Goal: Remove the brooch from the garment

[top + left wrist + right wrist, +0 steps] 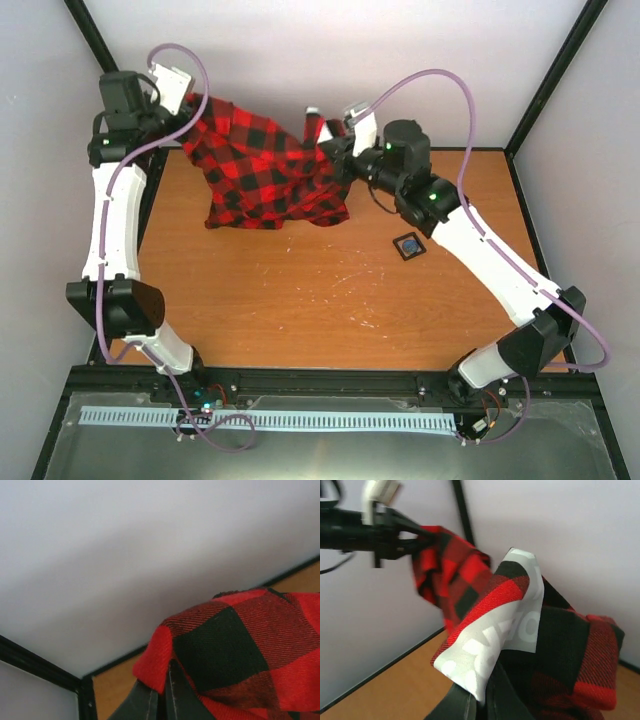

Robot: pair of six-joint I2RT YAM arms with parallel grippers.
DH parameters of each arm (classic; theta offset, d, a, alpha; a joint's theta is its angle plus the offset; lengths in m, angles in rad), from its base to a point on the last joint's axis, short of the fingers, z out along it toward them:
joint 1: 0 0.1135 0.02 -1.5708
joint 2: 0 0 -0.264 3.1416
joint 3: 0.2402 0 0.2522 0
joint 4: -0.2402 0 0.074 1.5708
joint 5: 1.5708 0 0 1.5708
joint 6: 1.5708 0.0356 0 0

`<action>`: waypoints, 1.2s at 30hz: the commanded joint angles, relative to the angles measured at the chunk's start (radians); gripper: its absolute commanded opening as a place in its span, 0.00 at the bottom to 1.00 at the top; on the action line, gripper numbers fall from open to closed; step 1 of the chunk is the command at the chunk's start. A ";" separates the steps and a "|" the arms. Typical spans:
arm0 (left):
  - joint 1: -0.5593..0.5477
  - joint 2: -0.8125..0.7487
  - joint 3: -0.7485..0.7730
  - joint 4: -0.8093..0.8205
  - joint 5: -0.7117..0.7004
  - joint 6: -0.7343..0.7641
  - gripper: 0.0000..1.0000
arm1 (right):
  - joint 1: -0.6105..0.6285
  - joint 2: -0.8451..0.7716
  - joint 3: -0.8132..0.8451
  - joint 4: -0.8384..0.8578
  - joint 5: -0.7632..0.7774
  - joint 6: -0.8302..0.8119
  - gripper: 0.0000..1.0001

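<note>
Left gripper [161, 701] is right at your lens, clamped on the soft flannel shirt [235, 645] edge. Right gripper [482, 700] is pinched shut on the white-lettered fold; the cloth's limp and light, so hold it by folds. From above, the shirt sags between your hands. A small blue-centred square [408, 246] lies just beside your right forearm, possibly the brooch.

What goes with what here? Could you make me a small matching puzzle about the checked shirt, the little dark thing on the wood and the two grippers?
Things:
1. garment
2. brooch
3. left gripper
4. right gripper

States:
A. lies alone on the table
B. shut on a white-lettered fold
C. hangs between both arms
D. shut on a plain checked edge

Pairs: 1-C, 2-A, 3-D, 4-B
</note>
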 commanded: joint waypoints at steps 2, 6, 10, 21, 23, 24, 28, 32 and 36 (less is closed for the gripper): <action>0.002 -0.120 -0.188 0.092 0.056 0.052 0.04 | 0.067 -0.091 -0.004 -0.068 -0.005 0.062 0.03; 0.002 -0.098 -0.192 0.112 0.072 0.030 0.04 | 0.051 -0.040 0.064 -0.148 0.074 0.078 0.03; 0.002 -0.029 -0.235 0.169 0.069 0.033 0.23 | -0.064 0.100 0.106 -0.227 0.001 0.168 0.03; -0.044 -0.101 -0.614 0.197 0.189 0.427 1.00 | -0.114 0.435 0.034 -0.201 0.094 0.168 0.03; -0.090 -0.193 -0.702 0.160 0.190 0.540 1.00 | -0.129 0.475 0.052 -0.189 0.098 0.184 0.03; -0.114 -0.230 -0.745 0.140 0.199 0.584 1.00 | -0.139 0.497 0.063 -0.184 0.095 0.194 0.03; -0.263 -0.343 -0.928 0.014 0.179 0.728 0.98 | -0.171 0.576 0.133 -0.200 0.110 0.217 0.03; -0.432 -0.368 -1.120 -0.023 0.093 0.755 0.87 | -0.183 0.618 0.167 -0.210 0.118 0.221 0.03; -0.545 -0.316 -1.222 0.048 0.048 0.710 0.80 | -0.186 0.625 0.153 -0.207 0.121 0.218 0.03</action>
